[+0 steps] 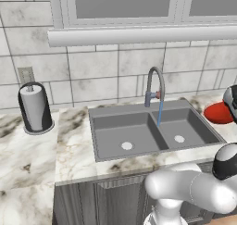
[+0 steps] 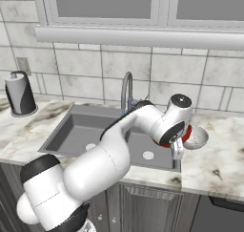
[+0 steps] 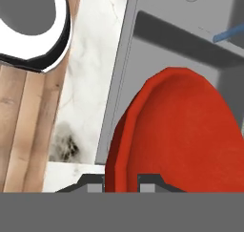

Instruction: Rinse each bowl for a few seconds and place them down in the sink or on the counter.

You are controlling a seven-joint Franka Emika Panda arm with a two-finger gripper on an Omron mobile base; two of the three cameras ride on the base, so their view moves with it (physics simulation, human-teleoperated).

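a paper towel roll (image 1: 34, 107) in a dark holder stands below a wall outlet (image 1: 26, 74).

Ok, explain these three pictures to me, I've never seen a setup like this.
It's a rendered kitchen with a white robot arm on a base. Two cameras sit behind the arm, to its left and right; the third looks along the gripper. Ahead lies a marble counter with a double sink, and the faucet is running. A paper towel roll stands at the left. The gripper is shut on the rim of a red bowl by the sink's right edge. A grey bowl sits just beyond it.
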